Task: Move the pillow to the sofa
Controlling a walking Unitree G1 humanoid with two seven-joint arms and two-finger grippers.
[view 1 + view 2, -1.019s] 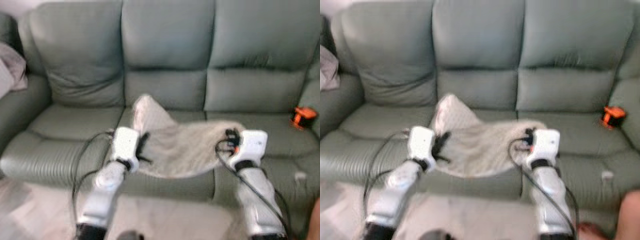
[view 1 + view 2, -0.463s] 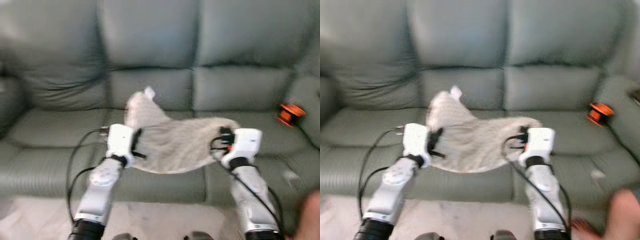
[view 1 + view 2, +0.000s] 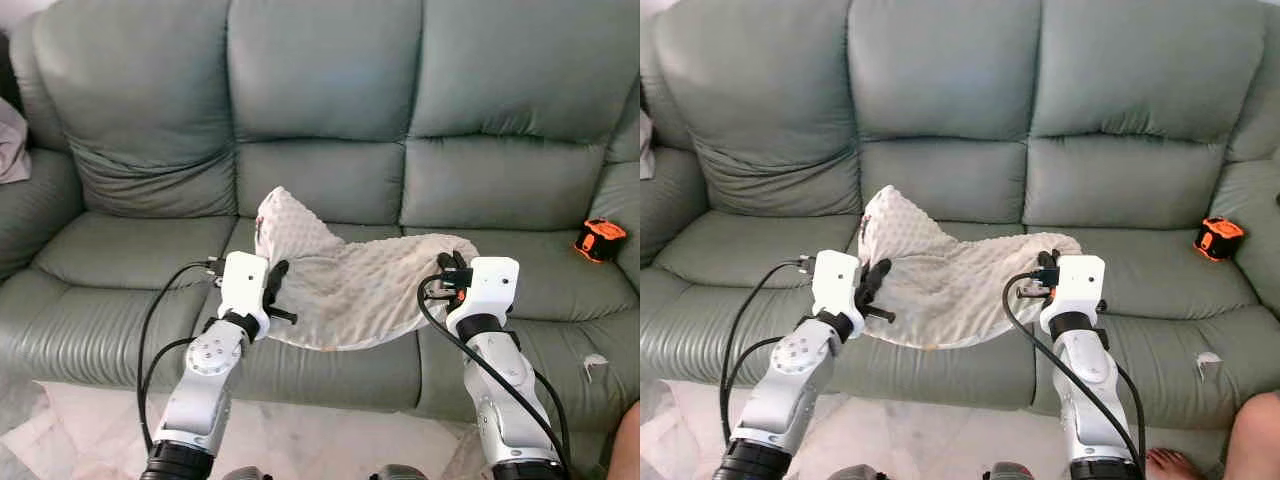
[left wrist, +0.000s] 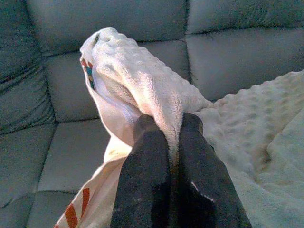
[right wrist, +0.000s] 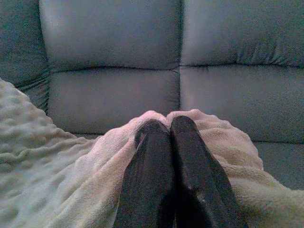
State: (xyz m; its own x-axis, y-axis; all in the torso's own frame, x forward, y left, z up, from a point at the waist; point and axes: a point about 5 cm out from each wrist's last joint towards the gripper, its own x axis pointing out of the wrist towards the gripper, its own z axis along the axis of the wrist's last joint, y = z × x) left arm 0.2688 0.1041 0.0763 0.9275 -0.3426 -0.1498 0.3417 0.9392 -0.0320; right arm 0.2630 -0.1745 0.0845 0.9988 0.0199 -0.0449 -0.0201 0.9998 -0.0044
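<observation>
— Pinching what, exactly, on the left?

— The left gripper (image 4: 172, 124) has its two black fingers (image 4: 145, 180) pressed together on a fold of the pillow (image 3: 360, 285), a pale, bumpy, limp thing. Just past those fingertips one corner of it stands up in a peak, with a strip of coloured marks along its outer edge.

— And the other side?

— The right gripper (image 5: 164, 127) is closed too, its fingers side by side with the pillow's fuzzy edge bunched around their tips. Between the two grippers the pillow sags like a hammock.

— Where does that leave it against the sofa (image 3: 330, 90)?

— It hangs over the front of the green sofa's middle seat cushion. Whether its underside touches the cushion, I cannot tell. Beyond both grippers rise the sofa's back cushions.

— Anything further out?

— Well off to the right gripper's outer side, an orange and black object (image 3: 600, 240) sits on the far seat cushion. Past the left gripper's outer side, a bit of pinkish cloth (image 3: 12, 150) lies on the sofa's arm. Near the right arm's base, a person's foot (image 3: 1170, 464) rests on the floor.
</observation>
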